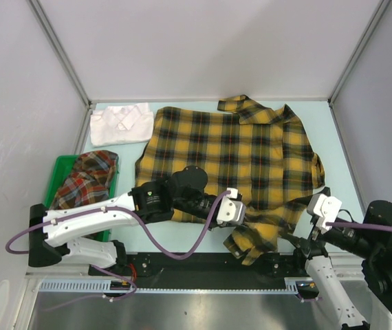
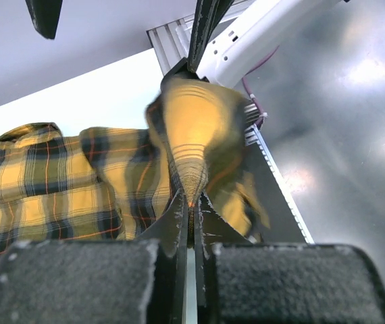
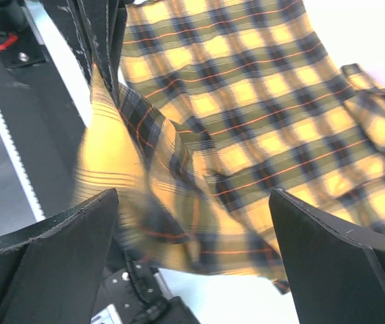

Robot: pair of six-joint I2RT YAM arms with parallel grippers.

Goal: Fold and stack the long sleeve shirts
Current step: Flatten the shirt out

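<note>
The yellow-and-black plaid shirt (image 1: 230, 151) lies spread on the table, with one sleeve bunched at the near edge. My left gripper (image 1: 246, 230) (image 2: 191, 202) is shut on a raised fold of that sleeve (image 2: 192, 128). My right gripper (image 1: 289, 242) (image 3: 192, 250) hangs open just to the right of it, fingers wide apart over the blurred sleeve cloth (image 3: 179, 196), gripping nothing. The left fingers (image 3: 101, 34) pinching the fold show at the top of the right wrist view. A folded white shirt (image 1: 120, 124) sits at the back left. The red-orange plaid shirt (image 1: 86, 180) lies crumpled in the bin.
A green plastic bin (image 1: 62, 165) stands at the left edge. A black rail (image 1: 182, 265) runs along the near edge under the sleeve. Grey walls and metal posts close off the table on three sides.
</note>
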